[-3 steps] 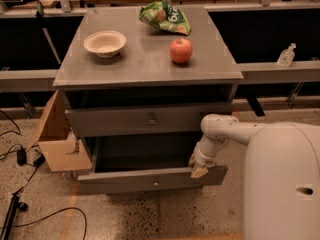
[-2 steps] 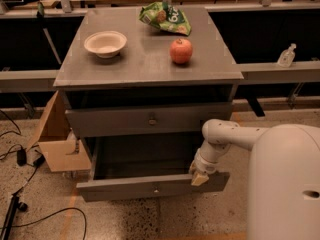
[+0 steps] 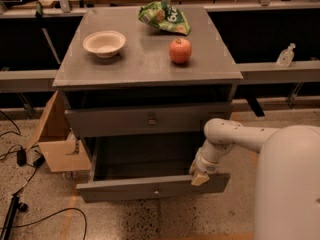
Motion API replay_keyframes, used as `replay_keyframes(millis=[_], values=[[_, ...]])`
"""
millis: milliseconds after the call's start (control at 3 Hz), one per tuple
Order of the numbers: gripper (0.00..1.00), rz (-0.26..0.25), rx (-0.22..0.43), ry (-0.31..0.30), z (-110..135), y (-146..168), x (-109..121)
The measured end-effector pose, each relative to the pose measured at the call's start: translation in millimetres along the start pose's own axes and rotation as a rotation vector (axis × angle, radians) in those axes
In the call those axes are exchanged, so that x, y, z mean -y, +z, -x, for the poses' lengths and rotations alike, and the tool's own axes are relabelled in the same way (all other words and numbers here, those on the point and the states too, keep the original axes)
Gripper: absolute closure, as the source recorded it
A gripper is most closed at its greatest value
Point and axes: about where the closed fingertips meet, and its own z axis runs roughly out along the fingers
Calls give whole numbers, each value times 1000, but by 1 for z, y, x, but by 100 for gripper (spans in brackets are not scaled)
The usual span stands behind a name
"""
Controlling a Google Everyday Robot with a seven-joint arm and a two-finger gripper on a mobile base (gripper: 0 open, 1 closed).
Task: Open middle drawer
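Note:
The middle drawer (image 3: 150, 188) is a grey metal drawer with a small central knob. It stands pulled well out of the grey cabinet (image 3: 145, 69), and its dark inside shows. My gripper (image 3: 200, 176) is at the right end of the drawer front's top edge, touching it, on the white arm that comes in from the lower right. Above it, another grey drawer (image 3: 150, 120) with a small knob is nearly shut. Whatever lies below the open drawer is hidden by it.
On the cabinet top are a white bowl (image 3: 104, 43), a red apple (image 3: 180, 51) and a green snack bag (image 3: 164, 17). A cardboard box (image 3: 54, 143) and cables (image 3: 20, 159) lie on the floor at left. A small bottle (image 3: 285, 56) stands on a ledge at right.
The middle drawer has slid further out toward the camera. My gripper has moved with its front edge, toward the camera.

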Motion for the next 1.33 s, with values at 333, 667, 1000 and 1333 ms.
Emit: replay_keyframes(millis=[333,667,1000,1333], values=[[35,0,0,0,-1,2,0],[13,-57,3,1,2,-24,5],[0,-144,0,10,6,-58,12],[17,-212,44,8,7,-92,8]])
